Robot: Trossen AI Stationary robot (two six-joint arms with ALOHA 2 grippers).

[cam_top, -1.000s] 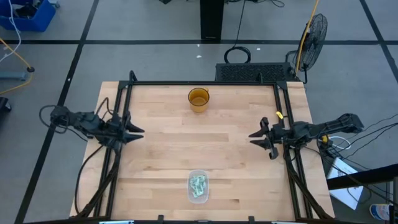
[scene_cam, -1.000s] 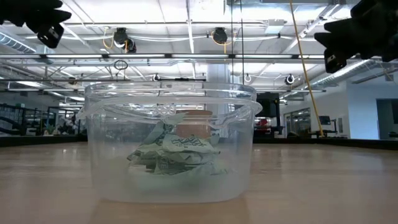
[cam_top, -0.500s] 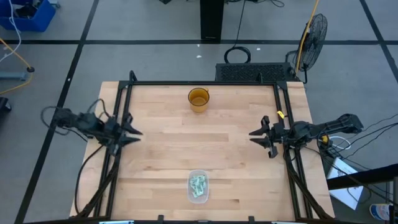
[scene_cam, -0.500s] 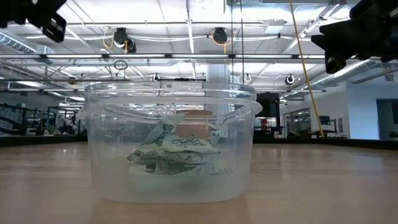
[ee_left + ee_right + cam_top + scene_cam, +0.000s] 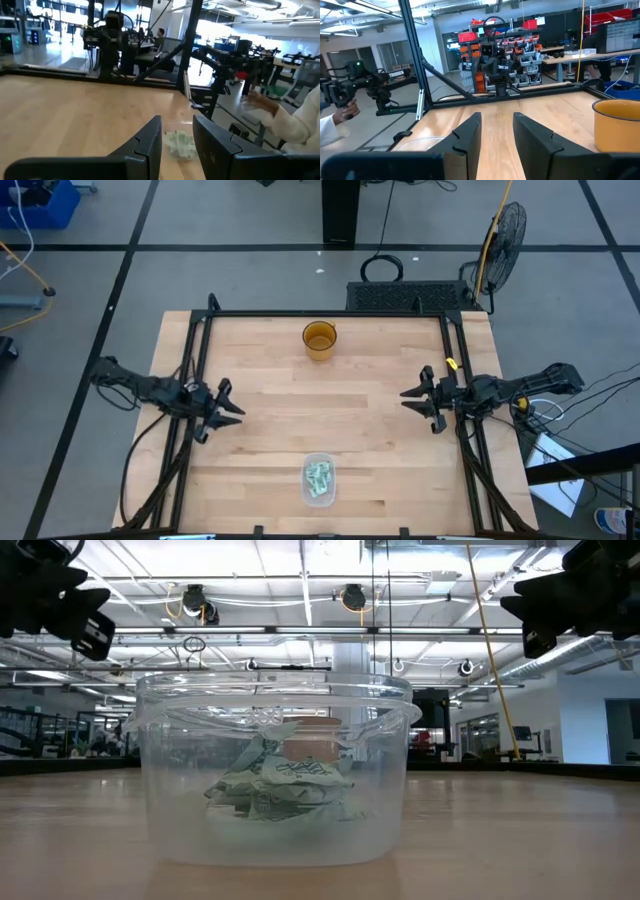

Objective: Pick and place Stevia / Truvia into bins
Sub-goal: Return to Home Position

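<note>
Sachets [image 5: 319, 474] in container [image 5: 318, 501]; cup [image 5: 319, 339] well behind it.

Left pincer [image 5: 226, 406] is hovering at mid-left of the high view, fingers parted — right pincer [image 5: 420, 399] is hanging mid-right, likewise parted.

The left arm [image 5: 140, 384] and the right arm [image 5: 520, 386] are both slim, black and made of several jointed segments. Thin black cables [image 5: 135, 465] run from them. The left tool [image 5: 232, 406] and the right tool [image 5: 408, 399] each carry two flat, angular, matte dark fingers [image 5: 149, 145].
</note>
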